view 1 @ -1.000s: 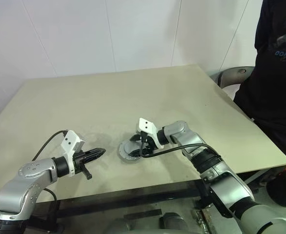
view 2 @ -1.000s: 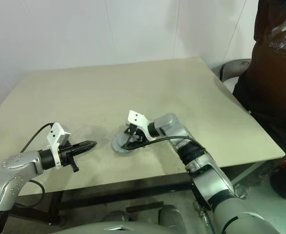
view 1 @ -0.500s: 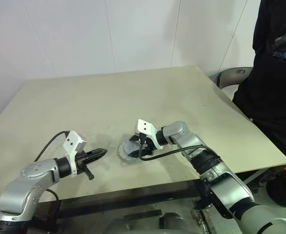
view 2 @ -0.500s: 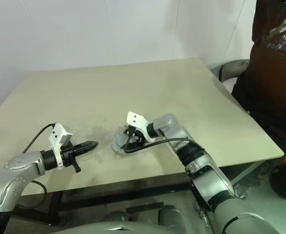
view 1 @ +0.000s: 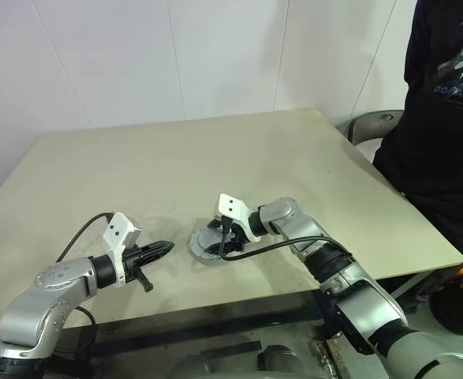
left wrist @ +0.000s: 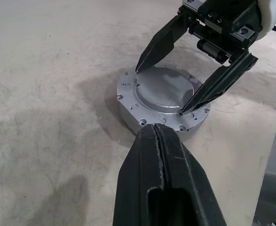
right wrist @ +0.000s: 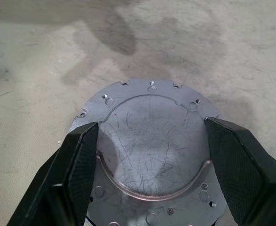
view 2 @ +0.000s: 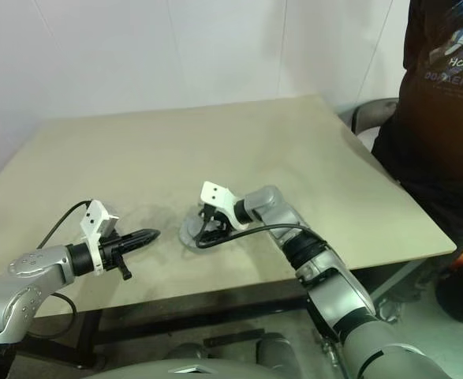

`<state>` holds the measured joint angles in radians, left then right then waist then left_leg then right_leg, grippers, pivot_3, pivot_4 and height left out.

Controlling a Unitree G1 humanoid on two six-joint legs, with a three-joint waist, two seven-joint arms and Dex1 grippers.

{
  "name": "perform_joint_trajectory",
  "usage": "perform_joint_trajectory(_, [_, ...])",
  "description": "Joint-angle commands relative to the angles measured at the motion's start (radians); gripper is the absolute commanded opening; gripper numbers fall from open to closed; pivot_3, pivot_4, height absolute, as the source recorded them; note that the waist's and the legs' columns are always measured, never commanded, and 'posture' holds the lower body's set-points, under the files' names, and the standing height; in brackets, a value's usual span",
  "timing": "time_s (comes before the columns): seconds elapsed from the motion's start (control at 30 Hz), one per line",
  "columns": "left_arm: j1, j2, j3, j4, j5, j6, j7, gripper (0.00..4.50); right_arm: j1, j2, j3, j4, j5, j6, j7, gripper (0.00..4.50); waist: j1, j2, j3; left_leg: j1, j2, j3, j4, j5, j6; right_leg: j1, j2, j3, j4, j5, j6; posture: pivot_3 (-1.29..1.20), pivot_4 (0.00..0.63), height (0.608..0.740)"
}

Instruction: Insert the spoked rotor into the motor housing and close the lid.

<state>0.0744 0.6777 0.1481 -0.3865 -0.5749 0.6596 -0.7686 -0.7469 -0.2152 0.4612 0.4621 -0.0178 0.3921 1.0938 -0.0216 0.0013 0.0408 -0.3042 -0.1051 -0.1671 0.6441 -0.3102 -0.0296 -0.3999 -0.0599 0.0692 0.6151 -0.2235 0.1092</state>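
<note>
Lid [right wrist: 154, 141] held between right gripper [right wrist: 152, 155] fingers

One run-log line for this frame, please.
lid: seated on motor housing | right tool: closed on lid's raised centre | left tool: shut, empty, beside housing

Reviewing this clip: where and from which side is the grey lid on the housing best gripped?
Grip the lid across its raised round centre, from above, fingers on opposite edges. The right gripper already holds it that way. The flat outer flange sits flush on the motor housing, offering little edge to catch.
</note>
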Motion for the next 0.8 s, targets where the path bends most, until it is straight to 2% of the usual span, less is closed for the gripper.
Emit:
perform_joint_trajectory(0.03, [-0.014,0.015,0.018,-0.004,0.006,-0.022,-0.010,0.00,0.028,-0.022,0.057,0.054,-0.054,0.026,0.015,3.18,0.001,0.000,0.000,0.000,0.000,0.000,0.000,0.000,0.000,0.000,0.000,0.000,0.000,0.000,0.000,0.00,0.000,0.740])
perform_joint_trajectory(0.2, [-0.020,0.022,0.025,0.011,0.007,-0.026,-0.019,0.00,0.037,-0.060,0.039,0.044,-0.052,0.008,0.029,3.18,0.004,0.000,0.000,-0.001,0.000,0.000,-0.001,0.000,0.000,0.000,-0.001,0.000,-0.002,0.000,0.000,0.00,0.000,0.740])
perform_joint_trajectory(0.8, [-0.019,0.031,0.028,0.004,0.004,-0.030,-0.015,0.00,0.041,-0.063,0.052,0.086,-0.063,-0.064,0.049,3.18,0.007,0.000,0.001,-0.002,-0.001,0.000,-0.004,0.000,0.001,-0.003,-0.001,0.000,-0.004,-0.001,0.001,0.00,0.000,0.740])
